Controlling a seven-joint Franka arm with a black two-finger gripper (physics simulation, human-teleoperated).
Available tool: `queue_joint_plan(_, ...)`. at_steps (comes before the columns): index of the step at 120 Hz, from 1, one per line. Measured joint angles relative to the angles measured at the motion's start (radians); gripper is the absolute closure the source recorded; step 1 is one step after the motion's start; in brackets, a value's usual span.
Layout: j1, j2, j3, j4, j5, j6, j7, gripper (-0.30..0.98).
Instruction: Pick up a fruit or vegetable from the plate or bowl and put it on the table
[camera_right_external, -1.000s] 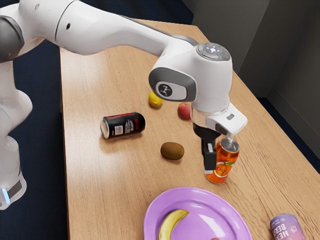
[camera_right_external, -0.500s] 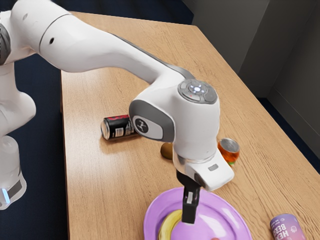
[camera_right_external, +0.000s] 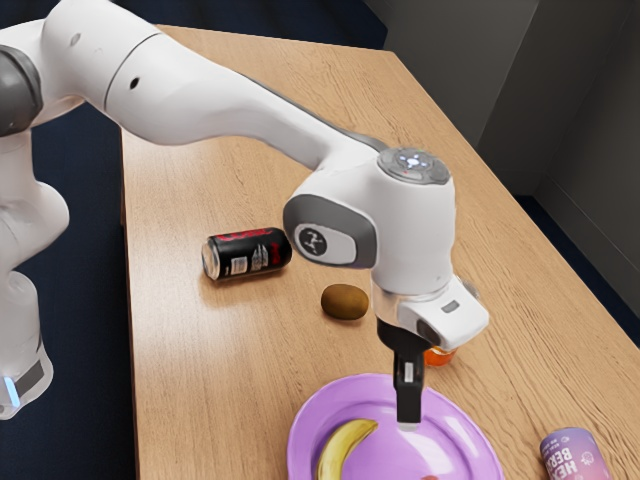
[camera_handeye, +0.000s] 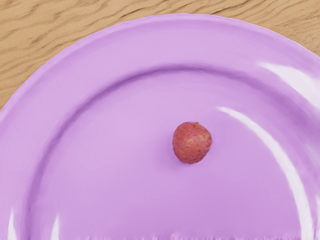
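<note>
"Toward two o'clock in the exterior view, the hand (camera_right_external: 408, 420) has shifted since half a second ago. Then it covered part of the banana (camera_right_external: 342, 450); now that whole upper stretch shows."

"Anything else changed?"

"More of the black can (camera_right_external: 247, 254) and the brown kiwi (camera_right_external: 345, 302) has come out from behind the arm (camera_right_external: 415, 225), and the orange can (camera_right_external: 440, 355) has become mostly hidden."

"Where's the hand exactly?"

"Over the purple plate (camera_right_external: 310, 420), pointing down, in front of the twelve o'clock part as the exterior view has it."

"Wide or narrow?"

"Can't tell; it's seen from the side."

"And the fruit to be picked?"

"Two are on the plate. One is the banana, curving around the ten o'clock side. The other is a small reddish fruit (camera_handeye: 192, 142), round and rough-skinned, sitting on the plate's smooth inner part. From the hand, the exterior view puts it at five o'clock, cut by that view's lower edge."

"What's around the plate?"

"All on the wooden surface (camera_right_external: 200, 380): the kiwi between eleven and twelve, the orange can at one, the pale purple can (camera_right_external: 573, 458) at three, well apart. The black can lies on its side, at ten o'clock from the kiwi."
</note>
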Motion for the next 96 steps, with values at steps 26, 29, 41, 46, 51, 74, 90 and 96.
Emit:
queue_joint_plan(26, 0.014, 0.0, 0.003, -0.016, -0.055, 0.048, 0.043, 0.0)
queue_joint_plan(29, 0.014, -0.001, 0.003, -0.019, -0.061, 0.052, 0.048, 0.0)
queue_joint_plan(41, 0.001, -0.006, 0.003, -0.057, -0.085, 0.076, 0.067, 0.0)
queue_joint_plan(46, -0.009, -0.006, 0.002, -0.067, -0.097, 0.087, 0.075, 0.0)
queue_joint_plan(51, -0.019, -0.006, 0.002, -0.073, -0.106, 0.097, 0.084, 0.0)
queue_joint_plan(74, -0.028, -0.003, 0.002, -0.099, -0.145, 0.147, 0.118, 0.0)
queue_joint_plan(90, -0.007, 0.005, 0.002, -0.104, -0.162, 0.175, 0.139, 0.0)
queue_joint_plan(96, -0.004, 0.008, 0.002, -0.105, -0.165, 0.182, 0.146, 0.0)
